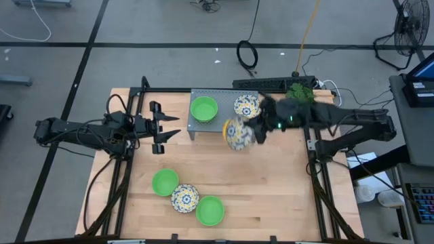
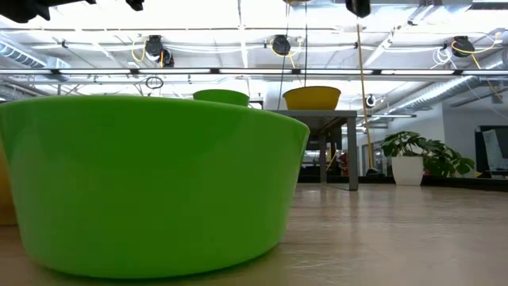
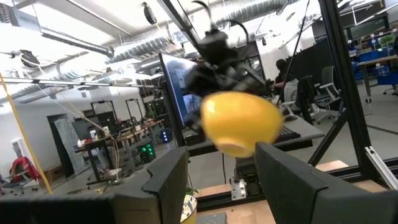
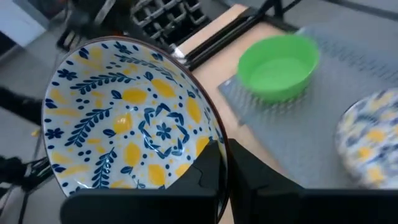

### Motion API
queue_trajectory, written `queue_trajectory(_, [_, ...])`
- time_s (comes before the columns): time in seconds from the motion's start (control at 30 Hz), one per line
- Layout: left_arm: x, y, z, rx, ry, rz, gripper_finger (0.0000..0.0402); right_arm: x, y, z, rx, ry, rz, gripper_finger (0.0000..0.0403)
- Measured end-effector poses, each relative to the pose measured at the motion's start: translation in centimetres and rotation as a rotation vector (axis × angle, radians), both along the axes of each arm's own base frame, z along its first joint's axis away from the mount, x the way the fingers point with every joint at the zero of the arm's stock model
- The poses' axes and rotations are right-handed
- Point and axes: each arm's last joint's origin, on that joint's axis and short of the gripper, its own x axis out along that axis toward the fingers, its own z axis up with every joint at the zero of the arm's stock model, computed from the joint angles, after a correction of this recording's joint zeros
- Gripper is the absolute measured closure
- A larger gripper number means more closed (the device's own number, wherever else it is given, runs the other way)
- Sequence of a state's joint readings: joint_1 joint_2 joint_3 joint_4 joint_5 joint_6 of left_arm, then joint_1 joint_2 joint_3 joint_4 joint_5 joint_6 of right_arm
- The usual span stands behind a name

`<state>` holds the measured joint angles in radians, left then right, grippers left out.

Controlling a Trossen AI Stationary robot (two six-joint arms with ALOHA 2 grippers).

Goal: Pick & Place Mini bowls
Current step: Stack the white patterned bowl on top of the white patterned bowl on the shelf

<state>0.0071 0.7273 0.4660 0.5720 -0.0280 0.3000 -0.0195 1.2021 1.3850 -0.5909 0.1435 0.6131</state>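
Right hand (image 1: 252, 130): arm stretched in from the right edge of the tabletop (image 1: 271, 196), wrist turned, fingers (image 4: 211, 168) pressed together on the rim of a patterned bowl (image 1: 238, 133). The bowl is lifted and tilted on its side, just off the front right corner of the grey stand (image 1: 218, 120). In the right wrist view the bowl's blue-and-yellow inside (image 4: 134, 121) faces the camera, rim pinched between the two dark fingers.

Left hand (image 1: 165, 127): arm lying in from the left edge, level, hand pointing toward the stand and just short of its left side. Fingers (image 3: 165, 180) spread apart with nothing between them. The left wrist view looks across at the right arm's carried bowl, whose yellow underside (image 3: 241, 122) shows.

On the stand: one green bowl (image 1: 203, 108) toward the left, one patterned bowl (image 1: 247, 106) toward the right, apart from each other.

On the tabletop, front left: a green bowl (image 1: 165, 182), a patterned bowl (image 1: 184, 198) and another green bowl (image 1: 210, 210), in a slanting row, each touching or just beside the next. The low view is largely filled by one green bowl (image 2: 151, 183).
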Motion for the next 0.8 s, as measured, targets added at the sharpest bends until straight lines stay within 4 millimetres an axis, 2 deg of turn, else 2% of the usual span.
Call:
queue_trajectory(0.2, [0.0,0.0,0.0,0.0,0.0,0.0,0.0211,0.7,-3.7,5.1,-0.04,0.066,-0.084,0.0401])
queue_trajectory(0.4, [0.0,0.0,0.0,0.003,0.0,0.0,0.0211,1.8,-7.8,10.0,-0.056,0.046,-0.181,0.0401])
queue_trajectory(0.6, [0.0,0.0,0.0,0.006,0.001,0.002,0.021,2.6,-11.7,11.7,-0.128,0.049,-0.305,0.0401])
queue_trajectory(0.8, [0.0,0.0,0.0,0.026,0.002,0.008,0.021,2.5,-13.8,12.4,-0.16,-0.06,-0.34,0.0401])
